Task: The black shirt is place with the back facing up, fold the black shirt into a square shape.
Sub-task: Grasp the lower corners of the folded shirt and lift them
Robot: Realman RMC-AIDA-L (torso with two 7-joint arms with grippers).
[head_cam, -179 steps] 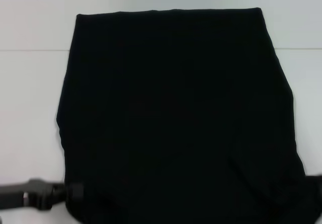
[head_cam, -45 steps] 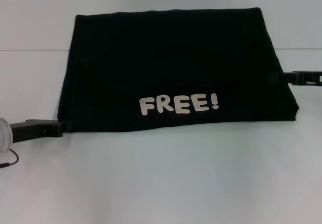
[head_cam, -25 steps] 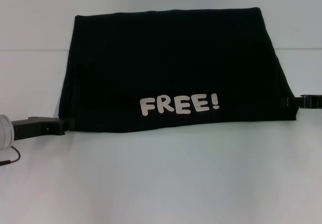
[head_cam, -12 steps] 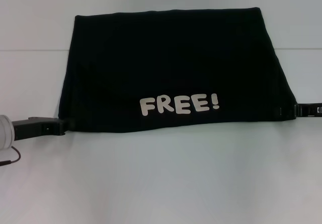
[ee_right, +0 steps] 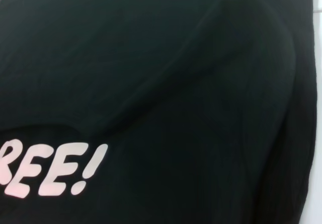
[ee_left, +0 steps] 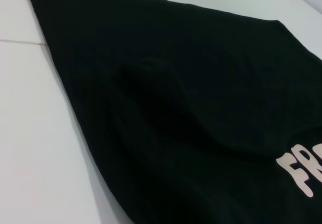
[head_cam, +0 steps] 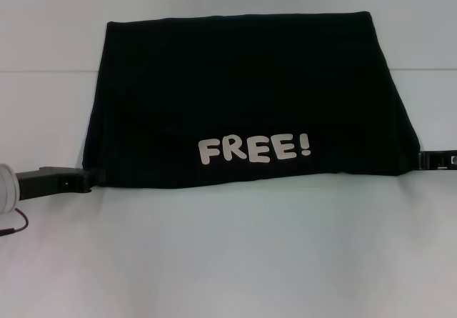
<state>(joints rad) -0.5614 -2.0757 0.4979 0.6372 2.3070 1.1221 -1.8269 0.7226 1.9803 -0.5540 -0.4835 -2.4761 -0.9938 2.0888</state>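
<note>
The black shirt point(head_cam: 243, 82) lies folded on the white table, a wide flat shape with its white "FREE!" lettering point(head_cam: 253, 148) facing up near the front fold. My left gripper point(head_cam: 91, 178) rests at the shirt's front left corner, touching the cloth. At the front right corner my right gripper point(head_cam: 421, 161) sits with its fingers in the cloth at the shirt's edge. The left wrist view shows the black shirt point(ee_left: 176, 83) from close up with soft bulges in it. In the right wrist view the black shirt point(ee_right: 151, 58) also shows a raised crease.
The white table point(head_cam: 235, 254) spreads bare in front of the shirt. A thin seam point(head_cam: 43, 71) crosses the tabletop beneath it. My left arm's pale wrist point(head_cam: 6, 186) and a dark cable point(head_cam: 18, 225) lie at the left border.
The shirt's front half was folded back, so the lettering shows. My right gripper moved back and down with the fold. The left gripper moved back and down too.
</note>
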